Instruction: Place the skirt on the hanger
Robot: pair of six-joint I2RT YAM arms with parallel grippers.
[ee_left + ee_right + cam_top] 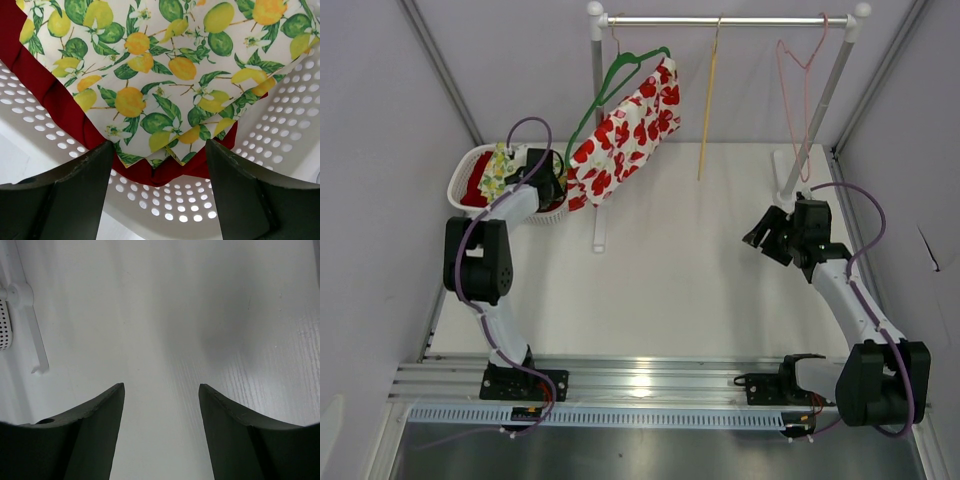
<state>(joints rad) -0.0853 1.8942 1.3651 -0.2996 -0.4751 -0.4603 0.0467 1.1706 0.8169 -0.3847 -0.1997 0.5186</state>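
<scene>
Two end effectors, the left open, the right part open, and holding nothing. The left end effector [160, 150] hangs over the one white basket [280, 150], where two cloths lie. A lemon-print cloth [165, 65] is just ahead of its fingertips, on top of a red cloth [50, 95]. Beyond it and to its right is the one red-flowered skirt [625, 135], draped on the tilted green hanger [610, 80]. It is one of three hangers, with a yellow hanger [708, 100] and a pink hanger [800, 90]. The right end effector [161, 390] hovers above bare worktop [165, 315].

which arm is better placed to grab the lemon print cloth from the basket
Left. Its claw hangs open directly over the lemon-print cloth in the white basket. The right claw is part open over the table, well away from the basket.
</scene>
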